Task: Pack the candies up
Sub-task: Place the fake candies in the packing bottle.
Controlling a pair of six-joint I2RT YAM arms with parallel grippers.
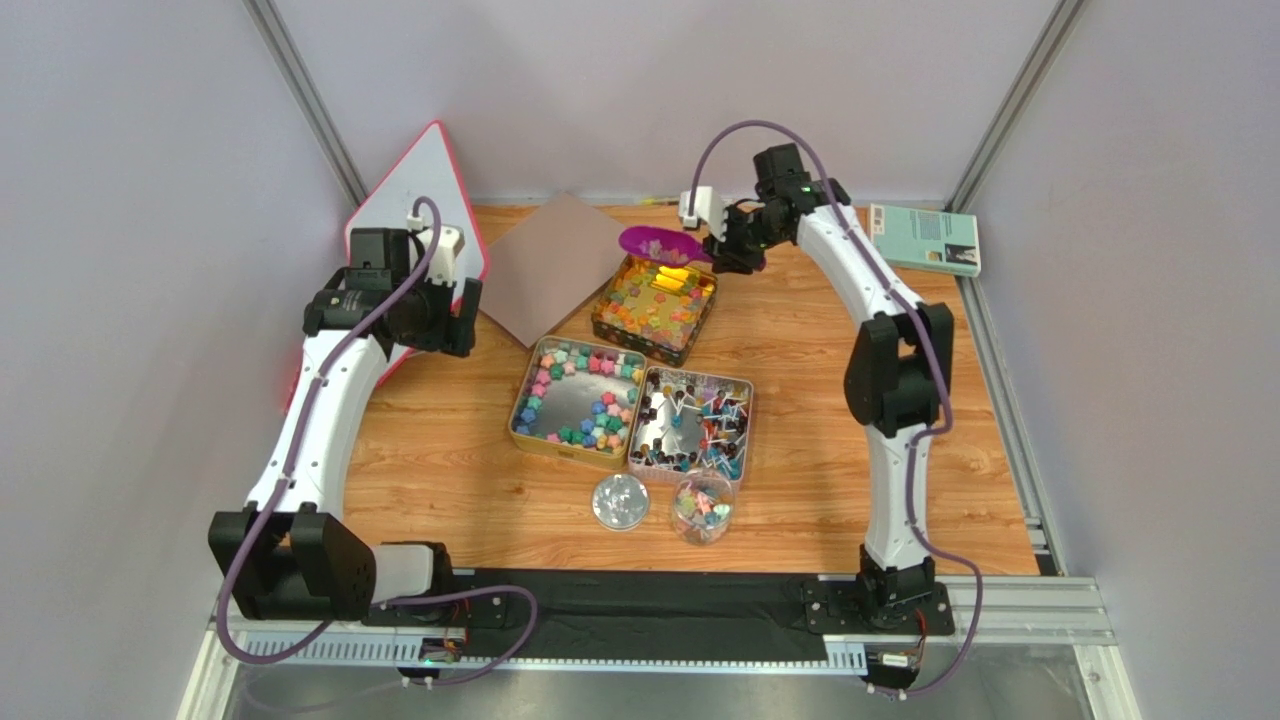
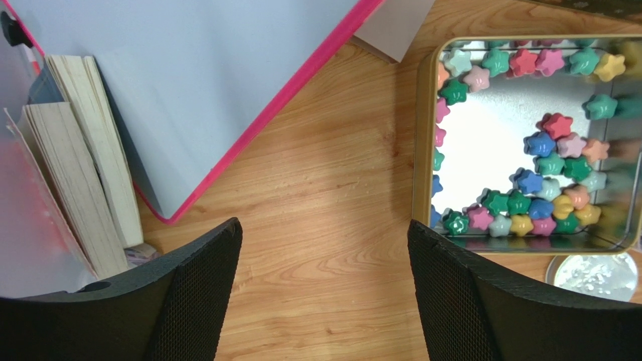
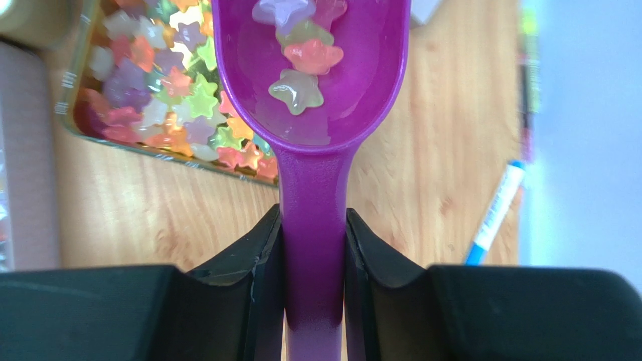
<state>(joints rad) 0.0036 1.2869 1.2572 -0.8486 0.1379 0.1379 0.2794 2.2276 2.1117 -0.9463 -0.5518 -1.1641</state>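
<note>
**Top external view.** Three open tins stand together at mid-table. The candies point(image 1: 589, 365) fill them by type: glossy orange-yellow pieces in the far tin point(image 1: 615, 305), pastel stars in the near-left tin point(image 1: 519, 408), and stick-like pieces with coloured heads in the near-right tin point(image 1: 747, 428). A small clear jar point(image 1: 702, 510) just in front holds a few candies, with a round lid-like piece point(image 1: 619, 501) beside it. The jar appears to be the packing target, set near the tins to keep each transfer short.

The right arm reaches forward and inward with its elbow raised. The right gripper point(image 1: 718, 243) is at the far edge of the far tin and carries the purple scoop point(image 1: 661, 242). The left arm reaches forward along the left side. The left gripper point(image 1: 455, 312) hangs over bare table point(image 1: 436, 450), left of the tins and well apart from the jar.

**Left wrist view.** The fingers point(image 2: 200, 301) are spread wide with nothing between them, only wood below. The pastel tin lies to the right. A pink-edged board point(image 2: 226, 75) and stacked paper point(image 2: 83, 150) lie to the left. This reads as a standby pose that leaves the work area free for the other arm.

**Right wrist view.** The jaws pinch the scoop handle from both sides. The bowl is roughly level and carries a few translucent star candies. The level hold is probably meant to prevent spilling. The far tin lies below and left of the bowl. A blue pen point(image 3: 493, 218) lies to the right.
</note>
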